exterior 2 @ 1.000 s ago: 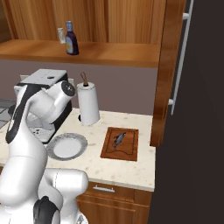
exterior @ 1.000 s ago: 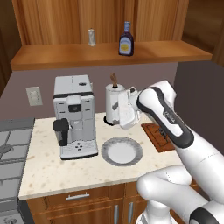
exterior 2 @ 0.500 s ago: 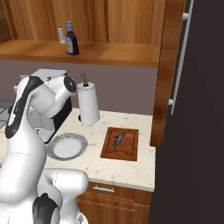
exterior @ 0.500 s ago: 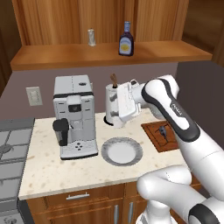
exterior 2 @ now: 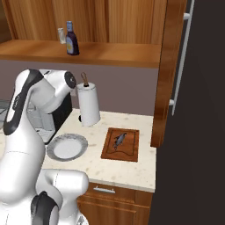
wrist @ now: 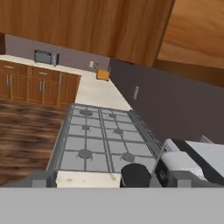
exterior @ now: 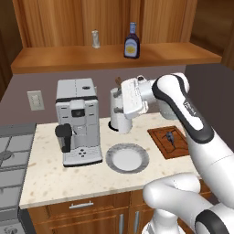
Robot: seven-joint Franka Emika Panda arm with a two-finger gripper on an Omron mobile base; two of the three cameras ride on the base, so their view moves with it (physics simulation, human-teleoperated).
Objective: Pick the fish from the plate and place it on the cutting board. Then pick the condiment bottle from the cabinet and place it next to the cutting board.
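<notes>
The small dark grey fish [exterior: 170,136] [exterior 2: 119,139] lies on the reddish-brown cutting board [exterior: 161,142] [exterior 2: 126,151] at the counter's right. Left of the board sits the round plate [exterior: 127,158] [exterior 2: 67,146], nothing on it. The dark blue condiment bottle [exterior: 131,42] [exterior 2: 71,38] with its blue cap stands upright on the wooden cabinet shelf [exterior: 68,58] [exterior 2: 118,52]. My gripper [exterior: 120,98] [wrist: 111,180] hangs above the counter in front of the paper towel roll, pointing left, well below the bottle. Its fingertips [wrist: 41,179] stand wide apart, holding nothing.
A paper towel roll [exterior: 116,119] [exterior 2: 89,105] stands behind the plate. The coffee machine [exterior: 77,121] [wrist: 192,162] is at the left, then a stove [exterior: 11,155] [wrist: 96,140]. A clear shaker [exterior: 95,39] [exterior 2: 61,35] shares the shelf. A tall dark unit [exterior 2: 193,110] walls the right.
The arm has lifted away from the cutting board and carried the hand up and a little left, toward the paper towel roll. The fish stays on the board.
</notes>
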